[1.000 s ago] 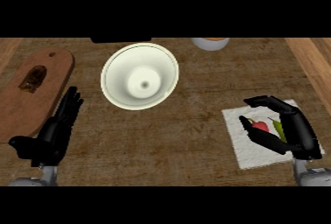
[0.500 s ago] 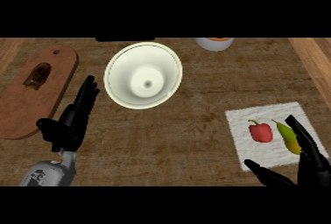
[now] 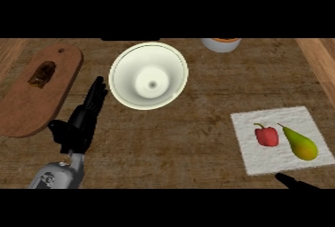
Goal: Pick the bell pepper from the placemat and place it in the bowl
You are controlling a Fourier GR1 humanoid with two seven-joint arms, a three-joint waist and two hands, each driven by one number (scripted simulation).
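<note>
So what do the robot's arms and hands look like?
The left hand is black, with long thin fingers and a thumb, like a glove. It sits on a rounded, light grey forearm with small dark markings on its side. Of the right hand only a black tip shows at the view's lower edge. No cables show.

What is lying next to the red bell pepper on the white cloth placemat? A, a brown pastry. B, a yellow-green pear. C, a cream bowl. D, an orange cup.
B: a yellow-green pear lies just right of the red bell pepper on the white cloth placemat, while the cream bowl sits apart on the counter.
</note>
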